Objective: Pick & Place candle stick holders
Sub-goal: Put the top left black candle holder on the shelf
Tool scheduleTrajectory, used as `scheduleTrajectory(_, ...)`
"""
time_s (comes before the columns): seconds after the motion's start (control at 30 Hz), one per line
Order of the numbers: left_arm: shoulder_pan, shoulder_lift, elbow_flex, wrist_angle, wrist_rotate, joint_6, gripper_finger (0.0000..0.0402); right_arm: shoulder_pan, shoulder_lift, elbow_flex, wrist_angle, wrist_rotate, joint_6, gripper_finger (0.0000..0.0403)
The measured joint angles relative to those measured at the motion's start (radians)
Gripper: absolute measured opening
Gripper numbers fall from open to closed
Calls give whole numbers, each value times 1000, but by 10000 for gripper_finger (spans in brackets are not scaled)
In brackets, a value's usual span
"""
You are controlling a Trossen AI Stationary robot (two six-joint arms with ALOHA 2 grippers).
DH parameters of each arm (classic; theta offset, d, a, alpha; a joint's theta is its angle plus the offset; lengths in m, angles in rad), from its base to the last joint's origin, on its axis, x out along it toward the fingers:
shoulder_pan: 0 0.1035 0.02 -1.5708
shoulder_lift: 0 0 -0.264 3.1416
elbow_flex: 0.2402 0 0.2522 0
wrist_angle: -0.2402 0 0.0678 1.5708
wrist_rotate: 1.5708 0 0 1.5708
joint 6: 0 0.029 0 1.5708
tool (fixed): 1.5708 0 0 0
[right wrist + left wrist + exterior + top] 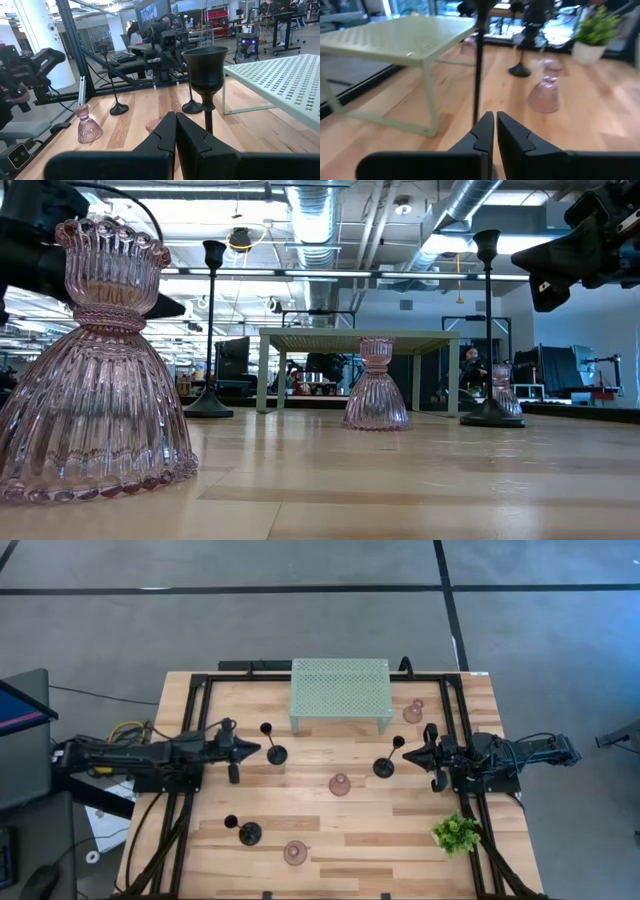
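Jaws of both grippers are pressed closed, holding nothing. Just ahead of the left gripper (252,750) an upright black candle stick holder (275,752) stands on the worktop (360,840); likewise the right gripper (412,752) faces another black holder (384,766), stems vertical.

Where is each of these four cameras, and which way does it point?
High view: above the table, looking straight down; both arms show, left end effector, right end effector.
Low view: at tabletop height, looking level across at a pink holder; dark arm parts hang at the top corners.
Left wrist view: on the left arm, looking past its shut fingers toward a black stem.
Right wrist view: on the right arm, past its shut fingers at a black cup.
Shared: the green shelf shows in all four.
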Motion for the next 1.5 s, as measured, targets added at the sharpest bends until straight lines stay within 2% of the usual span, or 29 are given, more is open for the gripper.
scheduleTrajectory(0.13,0,82,0,45,-38,-2,49,0,0,0,0,0,0,0)
scheduleTrajectory(0.47,0,269,0,210,-38,-10,129,0,0,0,0,0,0,0)
scheduleTrajectory(0.7,0,377,0,289,-38,-10,166,0,0,0,0,0,0,0)
scheduleTrajectory(0.9,0,467,0,387,-38,-6,176,0,0,0,0,0,0,0)
scheduleTrajectory(1.2,0,601,0,529,-58,-6,168,0,0,0,1,0,0,0)
scheduleTrajectory(1.5,0,685,0,617,-80,-6,163,0,0,0,1,0,0,0)
